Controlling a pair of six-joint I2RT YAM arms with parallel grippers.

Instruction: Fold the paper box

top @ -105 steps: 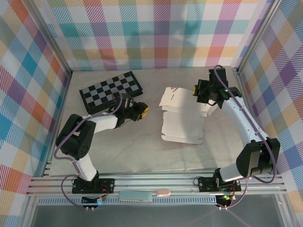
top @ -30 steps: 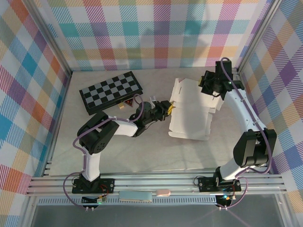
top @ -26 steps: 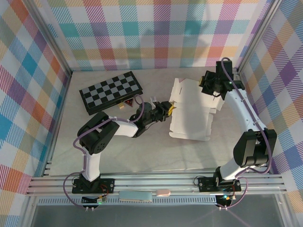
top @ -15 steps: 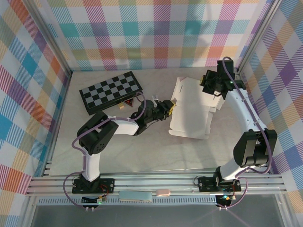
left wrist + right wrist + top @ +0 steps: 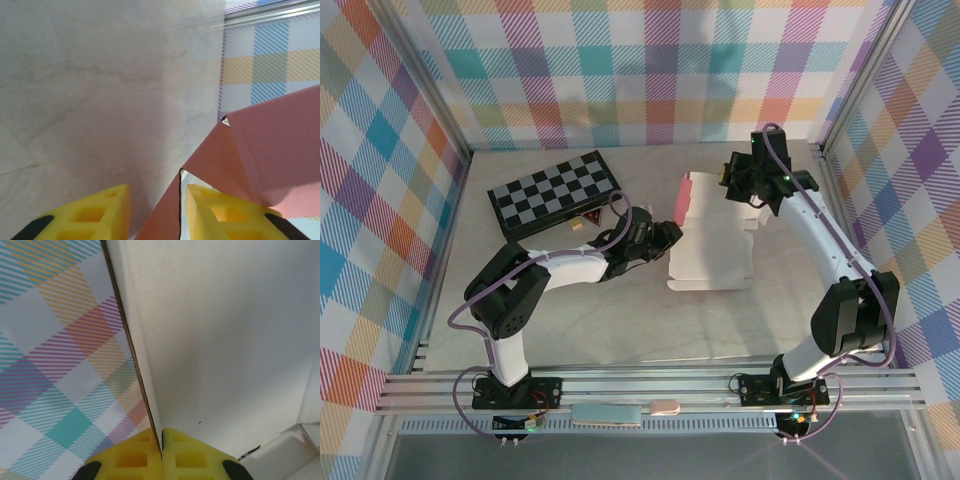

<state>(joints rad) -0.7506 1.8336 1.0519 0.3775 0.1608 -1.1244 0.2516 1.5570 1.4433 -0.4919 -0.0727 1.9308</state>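
The paper box lies right of centre with its whitish reverse up. One pink flap stands upright at its far left corner. My right gripper is shut on the box's raised far edge; in the right wrist view the yellow pads pinch the thin card edge-on, at my right gripper. My left gripper is at the box's left edge. In the left wrist view my left gripper has its fingers apart, and a pink flap runs loosely between them.
A black-and-grey checkered board lies at the back left, with two small pieces just in front of it. Plaid walls enclose the marble table on three sides. A metal rail crosses the near edge.
My right gripper has moved left with the box's far edge, dragging the box left and turning a pink flap upright. My left gripper has opened and drawn back slightly.
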